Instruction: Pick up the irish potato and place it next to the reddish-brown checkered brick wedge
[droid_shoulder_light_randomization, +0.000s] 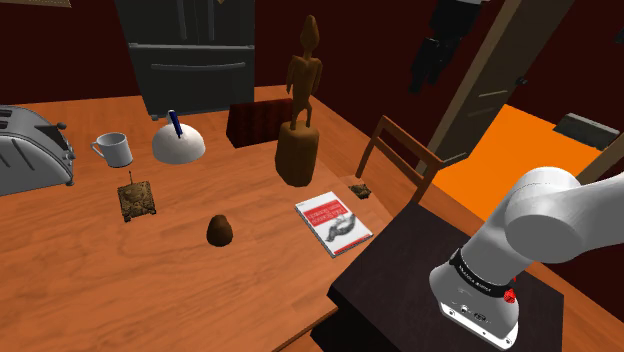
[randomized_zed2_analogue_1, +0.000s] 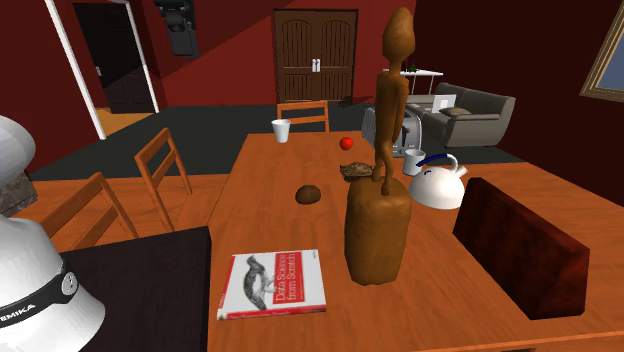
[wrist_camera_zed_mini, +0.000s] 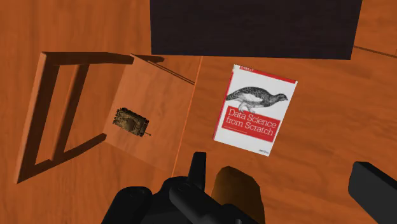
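The irish potato (droid_shoulder_light_randomization: 221, 231) is a small brown lump lying on the wooden table, between a toy tank and a book; it also lies mid-table (randomized_zed2_analogue_1: 308, 194). The reddish-brown brick wedge (droid_shoulder_light_randomization: 255, 122) stands at the table's far side, dark and low (randomized_zed2_analogue_1: 520, 245). My black gripper (droid_shoulder_light_randomization: 428, 72) hangs high above the chair at the table's edge, far from the potato. In the wrist view the gripper (wrist_camera_zed_mini: 252, 198) is open, its fingers (wrist_camera_zed_mini: 375, 189) wide apart and holding nothing.
A tall wooden statue (droid_shoulder_light_randomization: 300, 110) stands between wedge and book (droid_shoulder_light_randomization: 335, 222). A toaster (droid_shoulder_light_randomization: 30, 150), mug (droid_shoulder_light_randomization: 114, 149), white kettle (droid_shoulder_light_randomization: 179, 142) and toy tank (droid_shoulder_light_randomization: 135, 199) sit on the table. Another small tank (wrist_camera_zed_mini: 132, 121) lies on the chair seat (wrist_camera_zed_mini: 153, 95).
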